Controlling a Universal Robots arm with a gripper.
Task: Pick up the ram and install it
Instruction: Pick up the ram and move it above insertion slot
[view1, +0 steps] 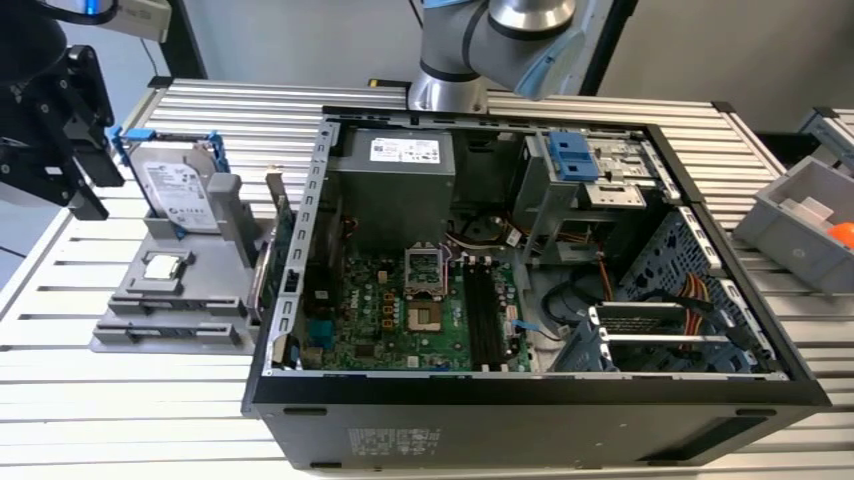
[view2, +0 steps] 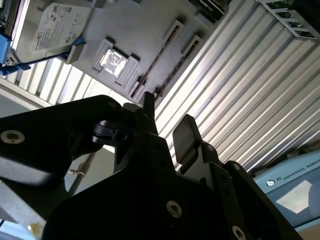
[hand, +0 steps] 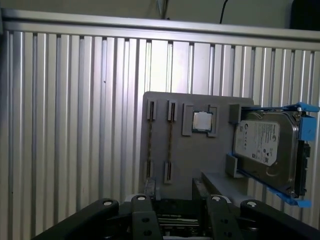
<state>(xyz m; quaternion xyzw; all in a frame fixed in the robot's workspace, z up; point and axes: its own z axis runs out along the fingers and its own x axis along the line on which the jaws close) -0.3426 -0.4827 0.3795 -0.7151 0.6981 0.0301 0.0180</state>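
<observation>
Silver-grey arm (view1: 447, 70) with pale blue joint cap (view1: 550, 58), matte black gripper (view2: 167, 117) — silver screw heads (view2: 173, 208)

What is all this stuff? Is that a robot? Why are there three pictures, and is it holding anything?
Yes, it's a robot arm with a gripper, a claw with two black fingers. One picture comes from a camera standing off the arm. It shows an open computer case on a ribbed metal table. The other two pictures come from cameras riding near the arm's wrist, so they look past the gripper at a grey holder on the table. In the holder are a hard drive in a blue frame, a small square chip and two thin sticks standing on edge, the ram. The gripper is open, holds nothing and hovers apart from the ram.
</observation>
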